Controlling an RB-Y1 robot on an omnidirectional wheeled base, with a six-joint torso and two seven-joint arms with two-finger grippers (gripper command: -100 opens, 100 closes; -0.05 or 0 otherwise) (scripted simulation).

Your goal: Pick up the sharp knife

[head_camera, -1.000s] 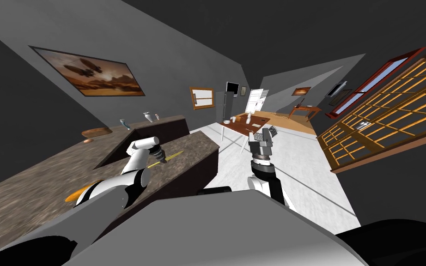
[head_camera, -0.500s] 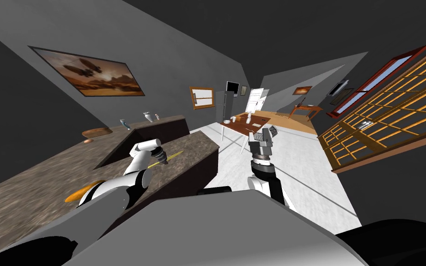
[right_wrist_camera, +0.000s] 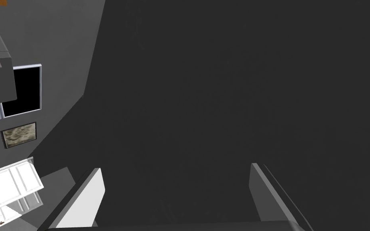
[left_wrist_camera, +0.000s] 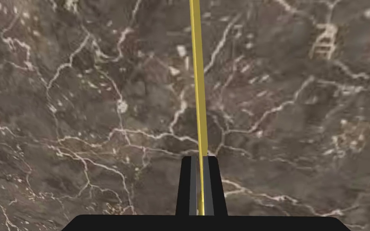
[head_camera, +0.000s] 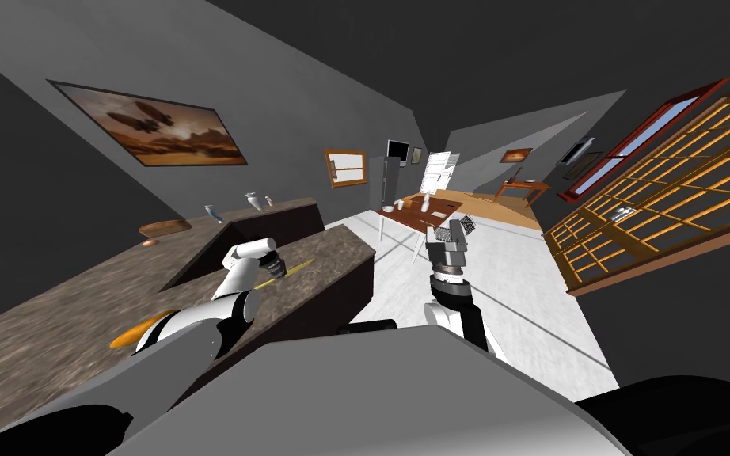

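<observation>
A thin yellow knife (left_wrist_camera: 197, 80) lies flat on the dark marbled counter (left_wrist_camera: 80, 100), running straight away from my left hand. My left gripper (left_wrist_camera: 199, 157) is shut on the knife's near end, one finger pressed against each side. In the head view the left gripper (head_camera: 276, 269) is down on the counter (head_camera: 78, 309) near its front end, with the knife (head_camera: 300, 266) sticking out past it. My right gripper (head_camera: 452, 233) is held up over the floor to the right, open with nothing between its fingers (right_wrist_camera: 86, 196).
An orange oblong thing (head_camera: 130, 332) lies on the counter near my left elbow. A brown dish (head_camera: 164, 228) and small jars (head_camera: 254, 200) stand on the far counter. The counter's end (head_camera: 367, 253) drops to white floor. A wooden table (head_camera: 415, 212) stands beyond.
My left gripper has gone from open to shut on the knife. The hand has settled slightly lower onto the counter. The right arm has not moved.
</observation>
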